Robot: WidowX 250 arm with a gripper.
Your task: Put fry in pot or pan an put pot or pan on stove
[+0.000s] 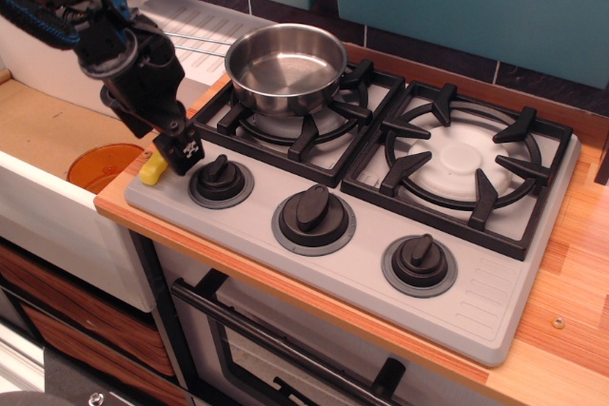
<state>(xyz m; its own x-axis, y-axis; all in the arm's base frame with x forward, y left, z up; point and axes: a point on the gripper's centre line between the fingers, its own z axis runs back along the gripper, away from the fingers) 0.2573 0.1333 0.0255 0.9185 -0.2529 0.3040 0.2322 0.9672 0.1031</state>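
Note:
The yellow fry (151,170) lies on the grey stove (362,263) at its front left corner; only its lower end shows. My gripper (177,151) is low over the fry and covers most of it. Its black fingers (185,152) stand apart, and I cannot tell whether they touch the fry. The shiny steel pan (285,67) sits empty on the left burner grate (306,125), with its wire handle pointing back left behind my arm.
A round orange dish (100,166) lies in the sink to the left, below the counter edge. Three black knobs (313,210) line the stove front. The right burner (463,164) is bare. Teal panels stand behind.

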